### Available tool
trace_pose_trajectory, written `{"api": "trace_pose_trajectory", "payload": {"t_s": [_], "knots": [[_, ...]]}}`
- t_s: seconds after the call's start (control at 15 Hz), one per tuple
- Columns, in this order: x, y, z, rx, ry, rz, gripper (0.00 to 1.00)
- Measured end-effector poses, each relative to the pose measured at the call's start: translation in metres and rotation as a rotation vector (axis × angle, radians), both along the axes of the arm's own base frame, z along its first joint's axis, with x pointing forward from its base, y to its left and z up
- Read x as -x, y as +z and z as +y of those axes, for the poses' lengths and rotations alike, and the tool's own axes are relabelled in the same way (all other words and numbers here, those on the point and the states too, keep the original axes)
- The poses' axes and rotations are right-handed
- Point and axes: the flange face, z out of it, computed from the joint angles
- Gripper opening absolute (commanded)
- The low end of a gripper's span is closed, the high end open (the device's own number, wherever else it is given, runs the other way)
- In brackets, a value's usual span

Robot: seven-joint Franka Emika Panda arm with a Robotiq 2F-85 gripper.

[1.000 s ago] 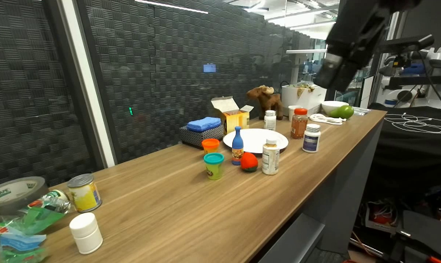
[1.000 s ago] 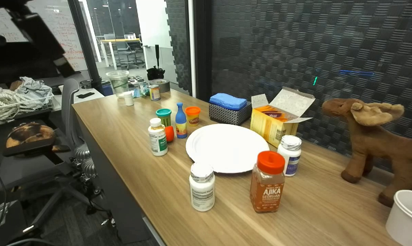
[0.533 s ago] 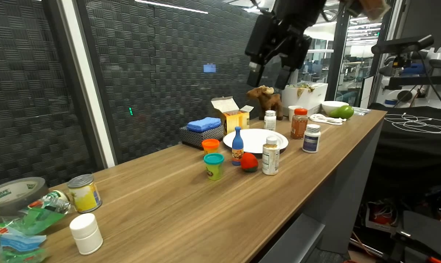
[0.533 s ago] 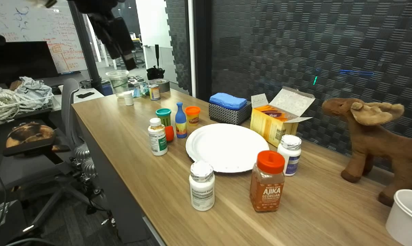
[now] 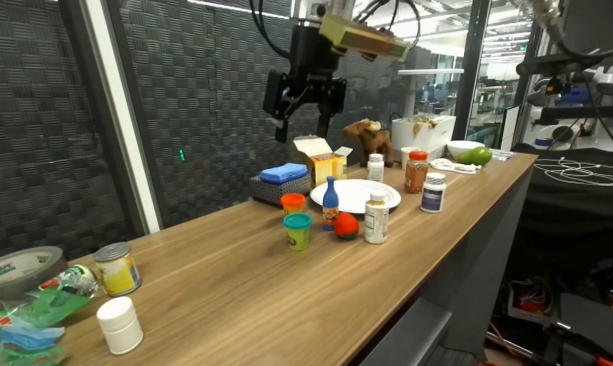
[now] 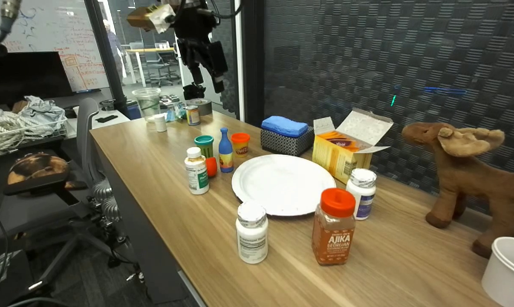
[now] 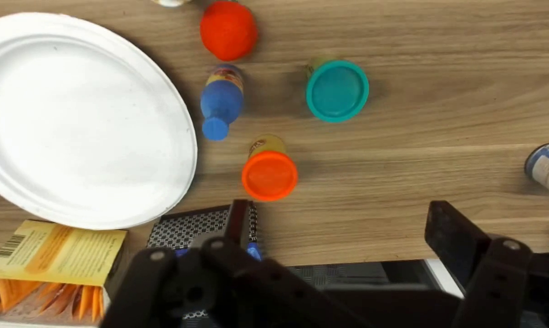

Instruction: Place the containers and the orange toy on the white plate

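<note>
Leftward in an exterior view the gripper has swung since half a second ago, and its fingers, slanted then, now point more nearly straight down; everything on the table stands as it stood. The jaws are spread wide, held well above the table. In the wrist view one finger partly hides the patterned box, which bears a folded blue cloth; next outward come the orange-lidded tub and the teal-lidded green tub, both upright. Between these tubs and the white plate stands a blue bottle, and near it sits the orange toy. Near the toy is a white bottle; another white bottle and a third white bottle stand farther round the plate, with a red-lidded spice jar between them. All these tubs and bottles, and the toy, rest on the table around the plate. An open yellow box stands just beside the plate, and well apart from it a brown plush moose. Toward the table's other end, well apart from the plate, stand a yellow can and a white-lidded white jar
</note>
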Motion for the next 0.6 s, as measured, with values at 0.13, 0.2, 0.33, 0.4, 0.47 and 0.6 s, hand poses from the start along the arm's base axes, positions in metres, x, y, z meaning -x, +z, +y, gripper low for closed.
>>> {"api": "trace_pose_trajectory", "payload": {"t_s": [0.13, 0.2, 0.33, 0.4, 0.47, 0.6], "knots": [[-0.021, -0.014, 0.004, 0.014, 0.009, 0.026, 1.00], [-0.029, -0.021, 0.005, 0.016, 0.010, 0.041, 1.00], [-0.041, -0.035, 0.004, 0.019, 0.004, 0.078, 1.00], [-0.046, -0.041, 0.001, 0.022, 0.001, 0.096, 1.00], [-0.049, -0.046, -0.001, 0.025, -0.004, 0.115, 1.00], [-0.053, -0.056, -0.006, 0.028, -0.009, 0.152, 1.00]]}}
